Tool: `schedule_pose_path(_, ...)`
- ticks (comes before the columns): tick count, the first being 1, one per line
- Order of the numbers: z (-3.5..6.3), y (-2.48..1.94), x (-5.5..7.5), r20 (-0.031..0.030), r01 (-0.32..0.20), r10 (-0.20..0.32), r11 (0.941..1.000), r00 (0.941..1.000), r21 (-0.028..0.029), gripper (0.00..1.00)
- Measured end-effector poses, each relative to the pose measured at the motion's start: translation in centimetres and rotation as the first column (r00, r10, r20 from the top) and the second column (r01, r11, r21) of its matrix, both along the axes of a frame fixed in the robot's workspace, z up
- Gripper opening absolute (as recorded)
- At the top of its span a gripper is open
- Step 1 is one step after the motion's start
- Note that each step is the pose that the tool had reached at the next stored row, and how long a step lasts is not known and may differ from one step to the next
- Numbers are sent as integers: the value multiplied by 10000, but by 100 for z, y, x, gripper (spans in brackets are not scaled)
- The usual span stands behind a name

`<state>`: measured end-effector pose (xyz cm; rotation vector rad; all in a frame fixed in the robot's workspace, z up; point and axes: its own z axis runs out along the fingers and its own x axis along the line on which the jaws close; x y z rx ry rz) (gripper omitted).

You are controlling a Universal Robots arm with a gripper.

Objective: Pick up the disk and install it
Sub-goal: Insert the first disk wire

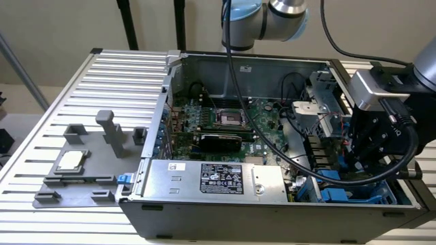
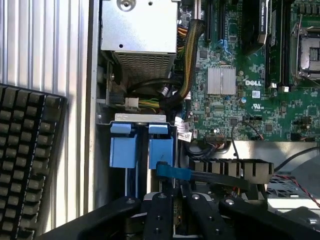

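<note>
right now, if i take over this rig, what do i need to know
Gripper: low inside the open grey metal computer case, right over the blue plastic drive bay. Whether it holds anything is unclear.
Disk: can't be told apart from the bay's blue parts; it may be under the gripper.
Done: gripper is at the bay.
Left: check that the disk is seated; this can't be judged from here.

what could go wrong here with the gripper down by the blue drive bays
1. The gripper sits low inside the open computer case, right over the blue drive cage; a slightly skewed approach could jam against the cage walls.
2. Loose cables run beside the bay and could snag.
3. The green motherboard lies close by, so a sideways slip might hit it.
</note>
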<state>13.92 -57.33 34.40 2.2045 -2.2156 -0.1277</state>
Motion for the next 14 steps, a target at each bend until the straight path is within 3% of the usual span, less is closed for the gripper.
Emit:
schedule_pose_path(9, 0, -37, 113, -9, 109, -109, 9999, 9999, 0, 16)
schedule_pose_path(14, 0, -91, 142, -17, 162, -162, 9999, 9999, 0, 16)
